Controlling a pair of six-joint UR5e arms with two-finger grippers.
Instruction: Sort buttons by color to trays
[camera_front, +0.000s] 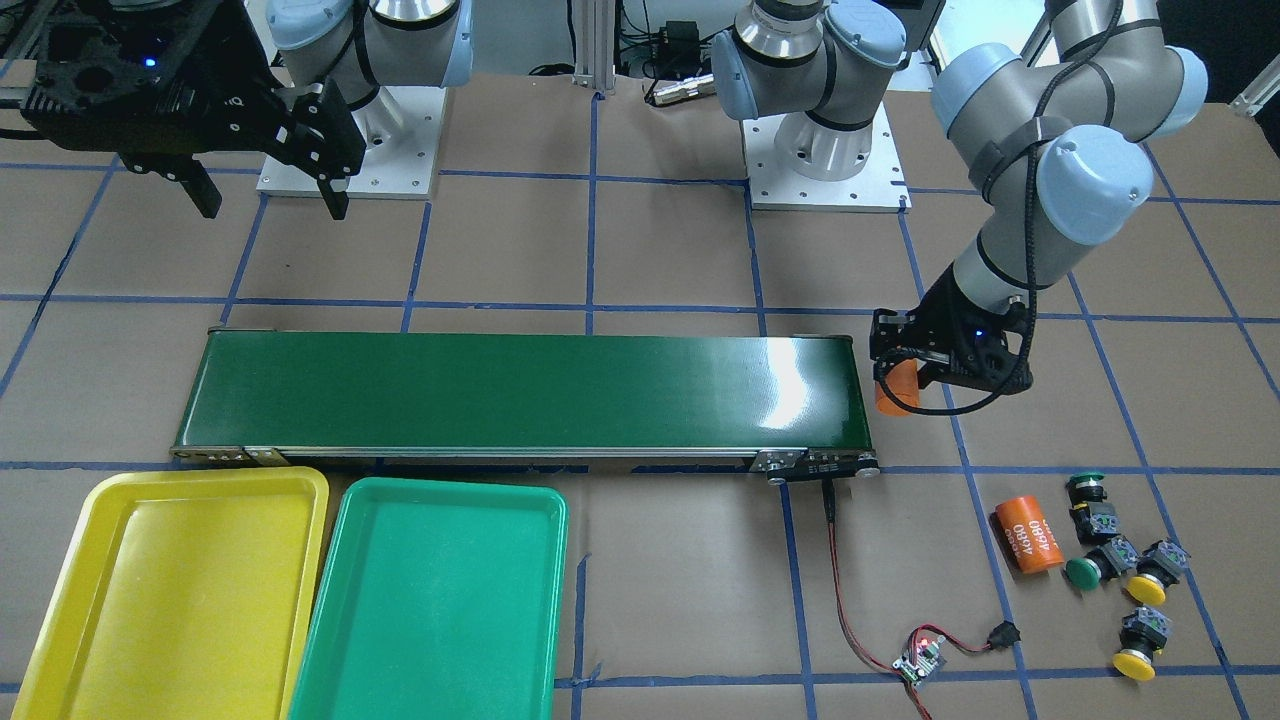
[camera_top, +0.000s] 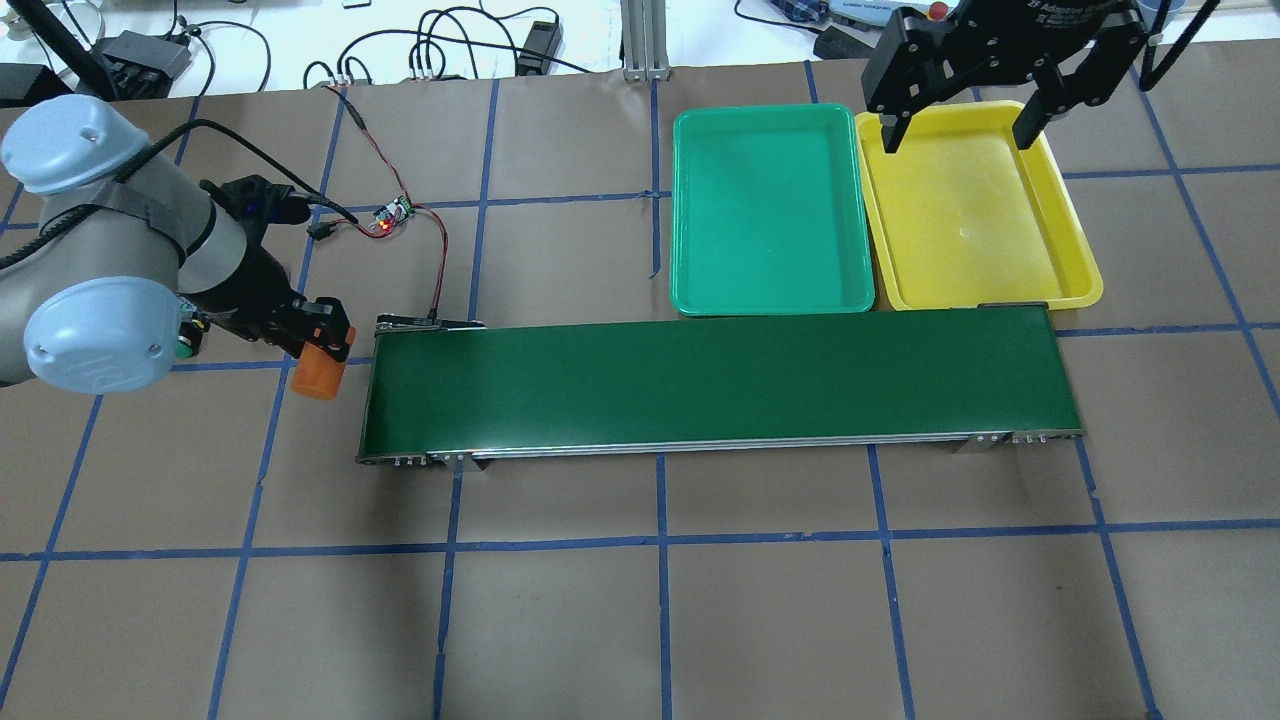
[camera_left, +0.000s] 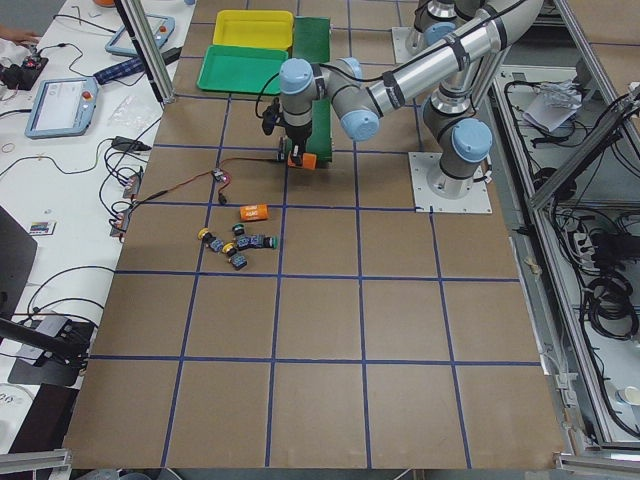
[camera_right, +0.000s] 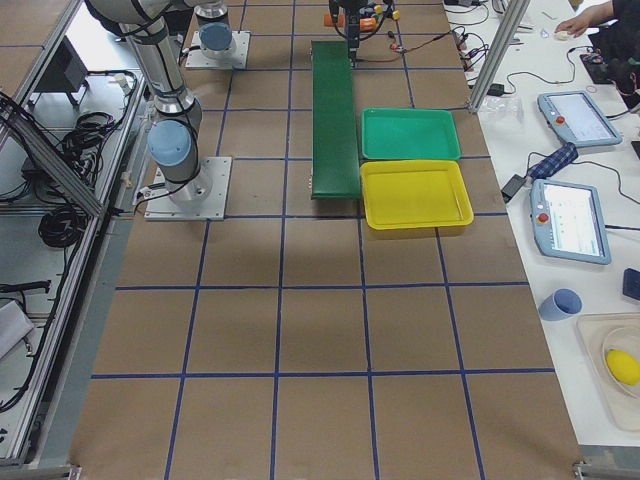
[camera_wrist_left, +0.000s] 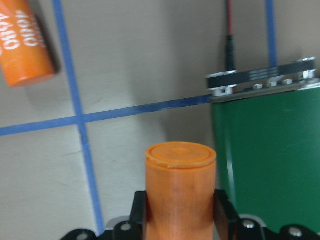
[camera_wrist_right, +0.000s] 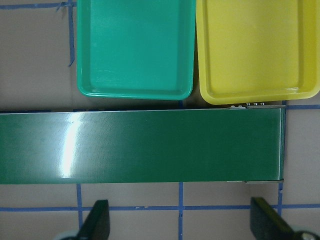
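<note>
Orange plastic fills the left end effector (camera_wrist_left: 180, 220). Its two fingers (camera_wrist_left: 222, 217) are closed partway against the sides of a plain orange cylinder (camera_wrist_left: 180, 175), which sticks out past the fingertips just beside the end of the dark-green conveyor belt (camera_front: 520, 390).

All four buttons (camera_front: 1103, 521) lie on the brown counter (camera_front: 680, 560). In the front-facing view they cluster at the near right, well apart from the trays at the near left.
- One green button (camera_front: 1085, 487) is the closest to the belt.
- A second green button (camera_front: 1084, 571) lies on its side a little nearer.
- A yellow button (camera_front: 1148, 587) lies just right of that one.
- Another yellow button (camera_front: 1136, 662) is the nearest of all.

A second orange cylinder (camera_front: 1030, 533), marked 4680, lies just left of the cluster. A small circuit board (camera_front: 922, 660) with a red wire lies on the counter further left.

The yellow tray (camera_front: 100, 600) and the green tray (camera_front: 440, 600) sit side by side just on the near side of the belt, at its left end.

The right end effector (camera_top: 960, 130) hangs high at that same end. In the overhead view it is over the yellow tray's outer rim. Its fingers are spread wide with nothing between them.
</note>
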